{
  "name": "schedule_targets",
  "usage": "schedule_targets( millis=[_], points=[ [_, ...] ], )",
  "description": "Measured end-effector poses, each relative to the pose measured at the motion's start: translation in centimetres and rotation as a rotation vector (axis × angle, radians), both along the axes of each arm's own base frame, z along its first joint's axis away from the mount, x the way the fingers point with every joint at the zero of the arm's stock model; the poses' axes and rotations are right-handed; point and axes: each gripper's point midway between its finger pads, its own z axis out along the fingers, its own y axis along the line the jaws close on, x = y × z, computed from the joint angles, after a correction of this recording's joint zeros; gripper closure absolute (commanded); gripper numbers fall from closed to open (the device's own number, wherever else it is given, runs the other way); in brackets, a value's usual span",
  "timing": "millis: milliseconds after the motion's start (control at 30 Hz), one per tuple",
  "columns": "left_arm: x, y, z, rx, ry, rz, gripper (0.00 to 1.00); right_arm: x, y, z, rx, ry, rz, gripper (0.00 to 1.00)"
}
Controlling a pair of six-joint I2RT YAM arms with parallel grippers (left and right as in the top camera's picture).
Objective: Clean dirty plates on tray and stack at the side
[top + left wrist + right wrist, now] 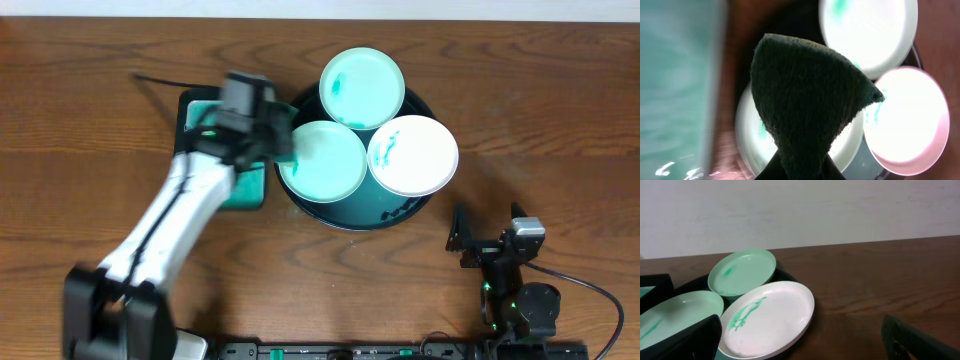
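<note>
**Overhead view.** The round tray [352, 218] rests on the wooden surface [560, 110] and holds all three plates. One mint plate [361, 88] is at its far edge, a second mint plate [325, 160] is nearest the left arm [170, 215], and a white plate [413, 155] is to the right. A rectangular tray [248, 190] lies just beside the round one, partly under the arm.

**Left wrist view.** The left jaws are seen clamped on a dark sponge [810, 95], which hangs over the second mint plate.

**Right wrist view.** The right jaws stand wide apart and hold nothing. Teal smears show on every plate.
</note>
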Motion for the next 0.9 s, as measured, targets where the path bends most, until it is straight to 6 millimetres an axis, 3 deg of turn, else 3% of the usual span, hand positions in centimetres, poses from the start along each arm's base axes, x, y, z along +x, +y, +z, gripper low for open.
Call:
schedule_targets(
  millis=[100,267,400,600,633,733,767,833,900],
  points=[
    [0.1,-4.1,-2.7,-0.011,0.009,-0.072,0.93,0.0,0.0,0.0,0.000,0.000,0.000,0.01],
    [-0.5,-7.6,-6.1,0.011,0.026,-0.139,0.93,0.0,0.0,0.0,0.000,0.000,0.000,0.01],
    [-0.8,-7.5,-8.4,0.085,0.049,-0.116,0.93,0.0,0.0,0.0,0.000,0.000,0.000,0.01],
    [-0.5,-6.5,-10.2,0.143,0.065,-0.074,0.91,0.0,0.0,0.0,0.000,0.000,0.000,0.01],
    [-0.5,-6.3,-10.3,0.148,0.069,-0.057,0.85,0.0,0.0,0.0,0.000,0.000,0.000,0.01],
    [-0.3,-5.8,-10.5,0.157,0.073,-0.004,0.41,0.0,0.0,0.0,0.000,0.000,0.000,0.01],
    [-0.1,-5.7,-10.5,0.155,0.070,0.008,0.32,0.0,0.0,0.0,0.000,0.000,0.000,0.01],
    [0.1,-5.6,-10.4,0.153,0.066,0.032,0.23,0.0,0.0,0.0,0.000,0.000,0.000,0.01],
    [0.1,-5.5,-10.4,0.152,0.066,0.043,0.21,0.0,0.0,0.0,0.000,0.000,0.000,0.01]
  ],
)
